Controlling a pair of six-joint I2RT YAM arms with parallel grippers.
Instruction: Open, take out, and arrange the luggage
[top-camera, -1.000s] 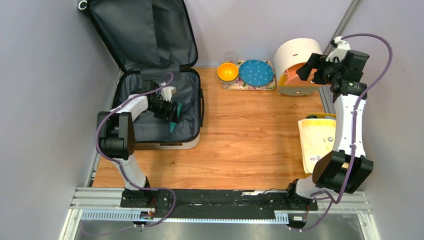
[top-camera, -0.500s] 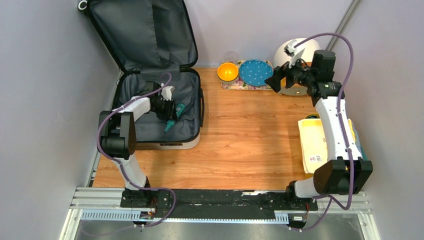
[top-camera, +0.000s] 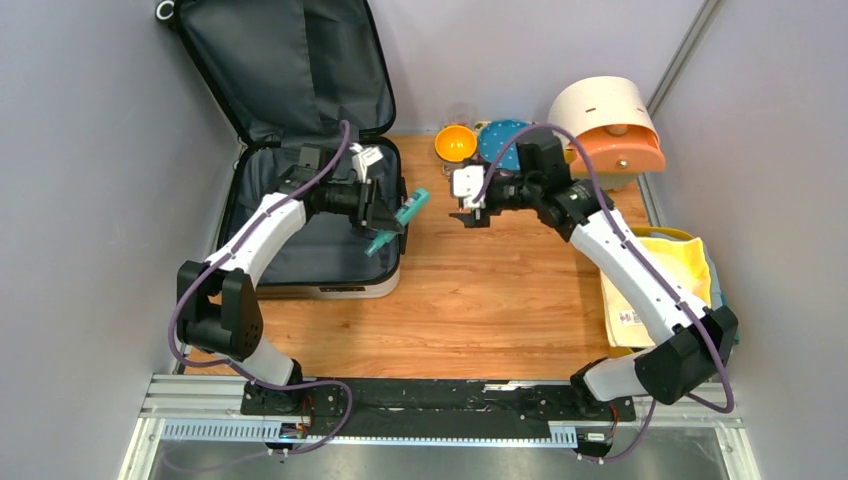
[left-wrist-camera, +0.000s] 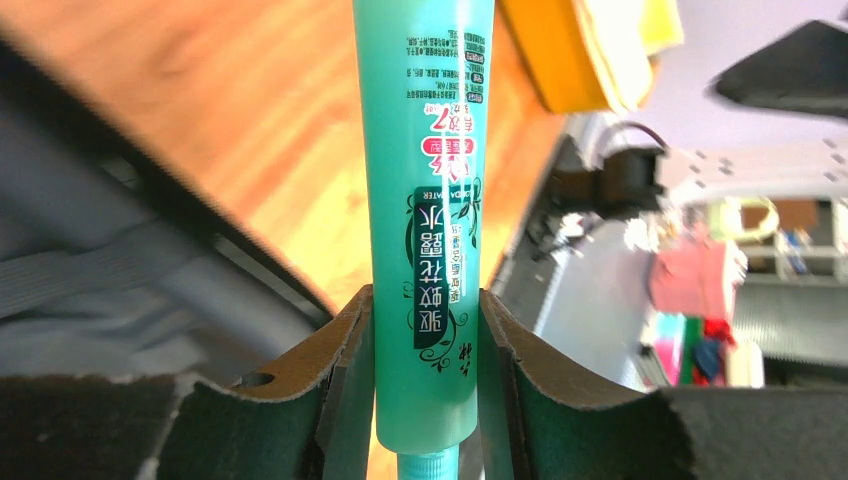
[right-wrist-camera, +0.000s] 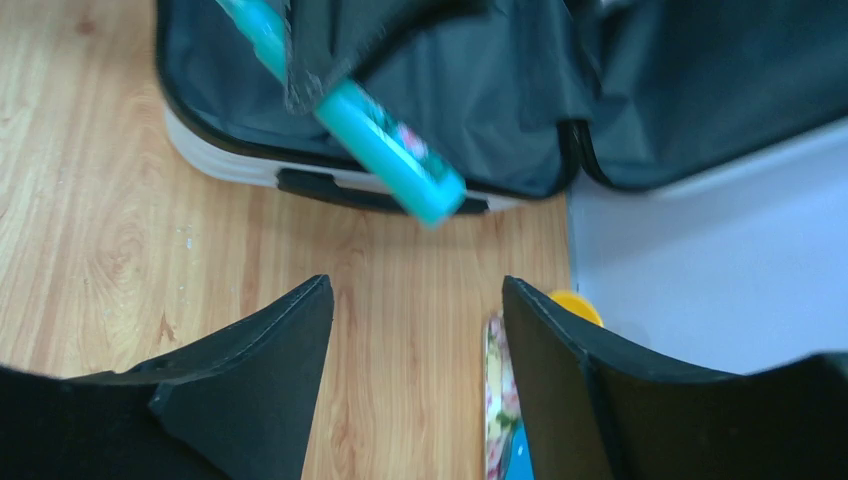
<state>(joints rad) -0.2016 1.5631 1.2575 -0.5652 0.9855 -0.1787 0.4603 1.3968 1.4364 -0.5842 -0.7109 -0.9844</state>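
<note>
Open suitcase sits at counter's left rear. My L fingers pinch the teal tube above its rim; R fingers spread, empty, close by. Prob a handover: I'd square R onto tube's free end, w/o knocking it.

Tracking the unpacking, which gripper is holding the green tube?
The left gripper, clamped on the green tube; the right gripper faces it, open and empty.

Teal tube runs off the top edge in left wrist view, cap clipped at bottom, small print unreadable; bkgd at right is blurred. From above, right arm hides part of blue plate, & luggage lid is cut off at top.
</note>
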